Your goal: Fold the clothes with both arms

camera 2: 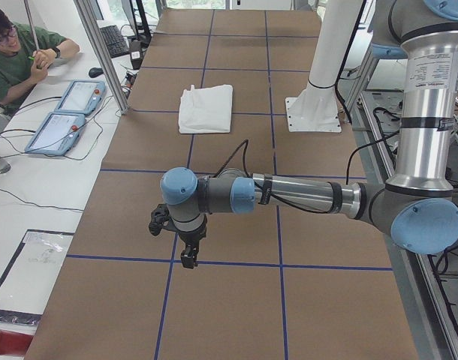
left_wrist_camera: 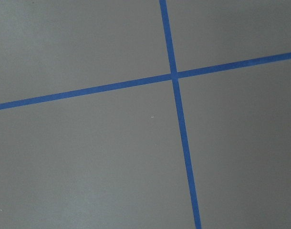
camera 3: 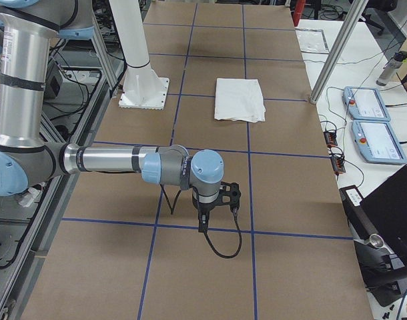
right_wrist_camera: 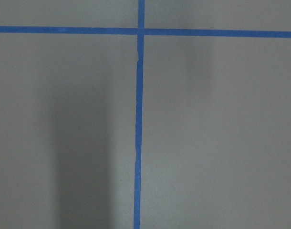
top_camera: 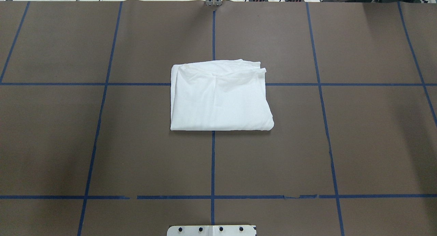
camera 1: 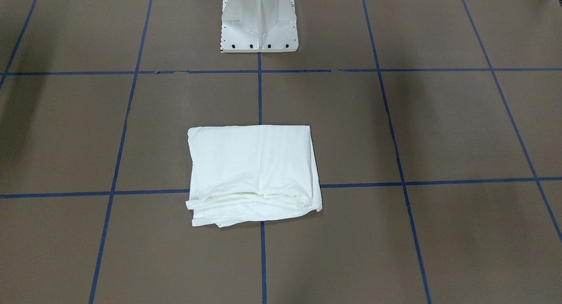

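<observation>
while flat, t-shirt (top_camera: pixel 218 99) with long axis left-right, loose edges away from pedestal (camera 1: pixel 259 23); left hand (camera 2: pixel 184 253), right hand (camera 3: pixel 215 203): state unclear

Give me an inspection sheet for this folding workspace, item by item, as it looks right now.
Surface: brown table cover with blue tape grid, small tape gaps near the robot.
Job's things: white shirt folded into a rectangle, centred, loose layered edges on the operators' side.
Clutter: nothing seen.
End effectors: left end effector and right end effector hang over bare table, far from shirt; open or shut cannot be told.
Cables: black cable loops below right end effector.
Surroundings: white pedestal base; operator beside two teach pendants.
</observation>
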You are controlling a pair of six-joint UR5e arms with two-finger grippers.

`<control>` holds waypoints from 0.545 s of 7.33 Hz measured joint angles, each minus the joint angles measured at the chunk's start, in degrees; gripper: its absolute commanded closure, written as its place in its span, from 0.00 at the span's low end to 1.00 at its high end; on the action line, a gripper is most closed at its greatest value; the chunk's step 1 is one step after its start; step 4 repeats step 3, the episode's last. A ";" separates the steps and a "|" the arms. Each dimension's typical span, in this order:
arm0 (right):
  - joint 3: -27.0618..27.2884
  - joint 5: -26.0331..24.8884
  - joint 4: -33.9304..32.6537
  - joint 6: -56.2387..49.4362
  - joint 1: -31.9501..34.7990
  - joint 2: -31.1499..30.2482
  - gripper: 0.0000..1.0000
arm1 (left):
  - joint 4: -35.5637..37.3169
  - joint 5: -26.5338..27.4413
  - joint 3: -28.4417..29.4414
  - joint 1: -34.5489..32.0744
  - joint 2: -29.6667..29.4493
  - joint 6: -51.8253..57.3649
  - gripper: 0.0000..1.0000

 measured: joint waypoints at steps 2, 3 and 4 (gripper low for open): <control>0.05 -0.05 0.00 0.06 0.00 -0.06 0.00 | -0.12 0.03 -0.11 0.01 0.00 -0.03 0.00; 0.07 -0.09 0.00 0.05 0.00 -0.07 0.00 | -0.19 0.03 -0.33 0.01 0.00 -0.01 0.00; 0.07 -0.09 0.00 0.05 0.00 -0.07 0.00 | -0.19 0.03 -0.33 0.01 0.00 -0.01 0.00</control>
